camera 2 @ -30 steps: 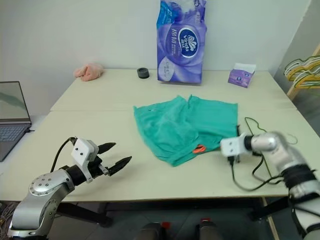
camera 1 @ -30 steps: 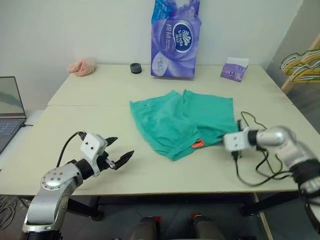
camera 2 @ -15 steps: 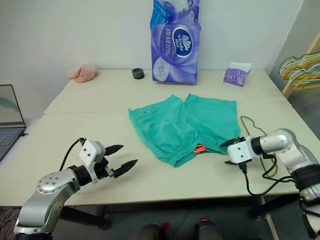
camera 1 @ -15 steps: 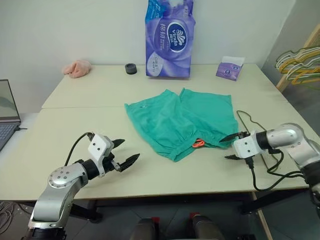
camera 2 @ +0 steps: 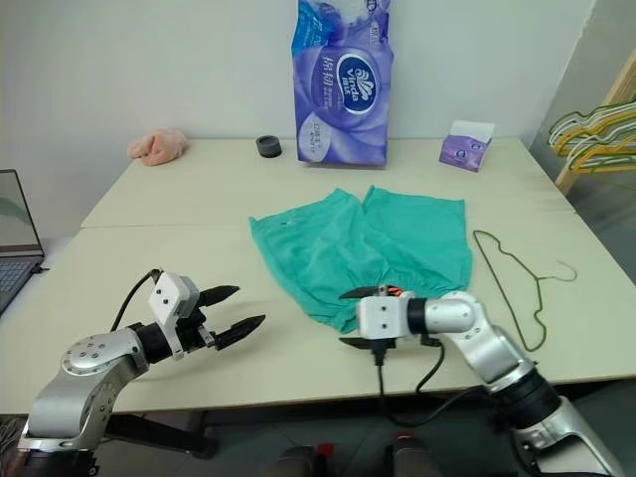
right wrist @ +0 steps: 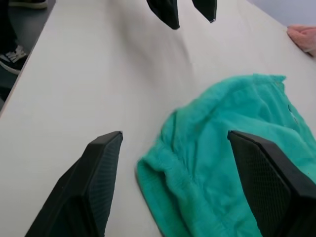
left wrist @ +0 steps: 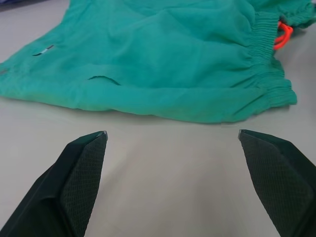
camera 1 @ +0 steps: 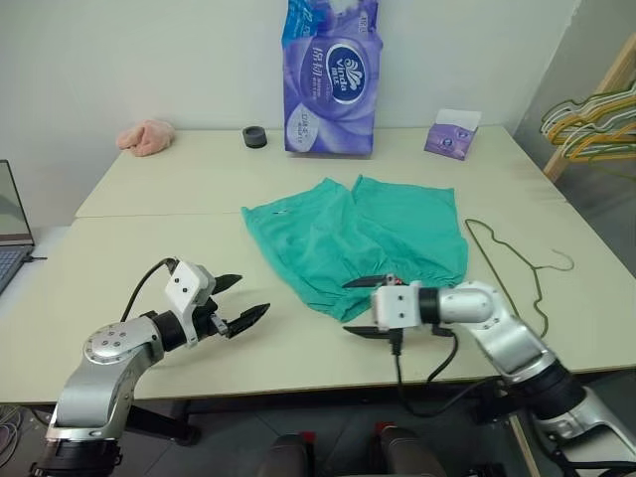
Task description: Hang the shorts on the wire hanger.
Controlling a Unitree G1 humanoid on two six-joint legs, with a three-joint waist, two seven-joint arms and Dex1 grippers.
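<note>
Teal-green shorts (camera 1: 358, 238) lie flat mid-table, waistband toward the robot, with the wire hanger (camera 1: 517, 273) just beside them on the right arm's side. From the head, the spread right gripper (camera 1: 365, 307) sits at the waistband corner, nearer than the spread left gripper (camera 1: 243, 301). Its wrist view shows that corner between its fingers (right wrist: 101, 168).

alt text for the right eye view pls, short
Teal shorts lie flat mid-table, with the right pincer open at their near waistband corner and the left pincer open over bare tabletop to their left. A thin wire hanger lies flat on the table right of the shorts; a purple tissue pack stands at the back.
</note>
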